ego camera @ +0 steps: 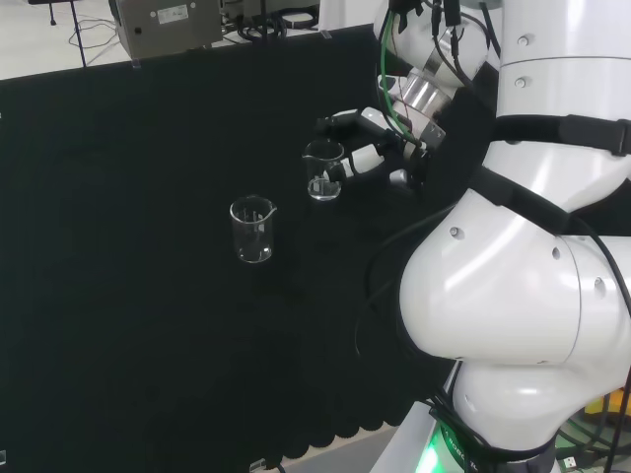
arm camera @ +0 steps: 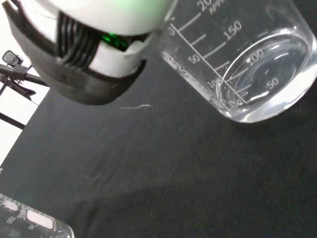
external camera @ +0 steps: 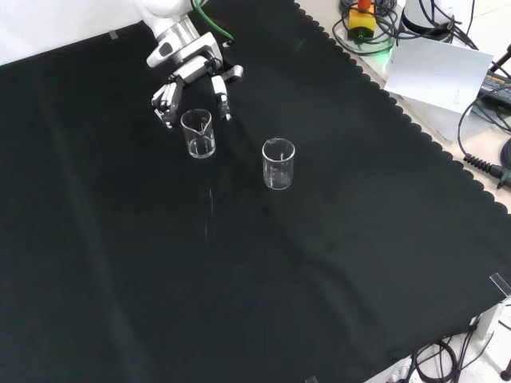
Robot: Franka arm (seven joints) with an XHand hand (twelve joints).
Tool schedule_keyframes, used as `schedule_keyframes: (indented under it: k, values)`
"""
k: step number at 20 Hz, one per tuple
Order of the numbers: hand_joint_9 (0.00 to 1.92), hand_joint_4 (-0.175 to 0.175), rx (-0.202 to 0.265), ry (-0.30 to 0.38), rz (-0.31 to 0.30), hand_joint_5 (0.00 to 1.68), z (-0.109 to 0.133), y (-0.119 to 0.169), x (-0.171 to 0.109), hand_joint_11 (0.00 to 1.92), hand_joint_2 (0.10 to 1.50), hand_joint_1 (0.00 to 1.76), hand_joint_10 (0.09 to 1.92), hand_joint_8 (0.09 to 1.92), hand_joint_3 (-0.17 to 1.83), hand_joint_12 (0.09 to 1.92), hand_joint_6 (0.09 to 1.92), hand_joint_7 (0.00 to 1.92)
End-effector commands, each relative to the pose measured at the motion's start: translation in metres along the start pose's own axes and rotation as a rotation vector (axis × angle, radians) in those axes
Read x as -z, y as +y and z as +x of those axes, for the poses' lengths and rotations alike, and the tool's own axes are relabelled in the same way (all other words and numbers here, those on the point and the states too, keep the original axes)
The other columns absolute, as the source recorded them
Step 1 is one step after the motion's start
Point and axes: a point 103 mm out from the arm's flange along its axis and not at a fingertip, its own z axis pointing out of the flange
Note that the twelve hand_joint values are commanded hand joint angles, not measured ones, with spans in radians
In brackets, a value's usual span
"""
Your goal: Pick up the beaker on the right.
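Note:
Two clear beakers stand upright on the black cloth. One beaker (ego camera: 322, 170) (external camera: 198, 133) stands right at the hand (ego camera: 378, 148) (external camera: 190, 74). The other beaker (ego camera: 252, 230) (external camera: 278, 163) stands apart, to the left and nearer in the head view. The hand's fingers (external camera: 164, 99) and thumb (external camera: 220, 89) reach out to either side of the near beaker, relaxed and not curled round it. Whether they touch the glass I cannot tell. In the wrist view this beaker (arm camera: 247, 64) is close and large beside the hand (arm camera: 94, 44). The second beaker (arm camera: 27, 222) sits at that picture's corner.
A grey metal box (ego camera: 168, 25) and cables lie beyond the cloth's far edge in the head view. In the front view a white sheet (external camera: 439, 72), cables and a yellow device (external camera: 363, 20) lie past the scalloped cloth edge (external camera: 415, 128). The arm's white links (ego camera: 513, 296) stand at the right.

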Motion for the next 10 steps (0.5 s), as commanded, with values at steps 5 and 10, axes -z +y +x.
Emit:
schedule_keyframes:
  k: [5, 10]
  values:
    - [0.57, -0.020, -0.019, 0.024, -0.016, 0.48, -0.0067, 0.0025, -0.0127, 0.13, 0.48, 1.03, 0.58, 0.68, 0.77, 1.37, 0.57, 0.46]
    - [0.60, -0.023, -0.028, 0.066, -0.039, 0.49, -0.0091, 0.0045, -0.0170, 0.14, 0.48, 1.03, 0.59, 0.69, 0.77, 1.38, 0.63, 0.47]
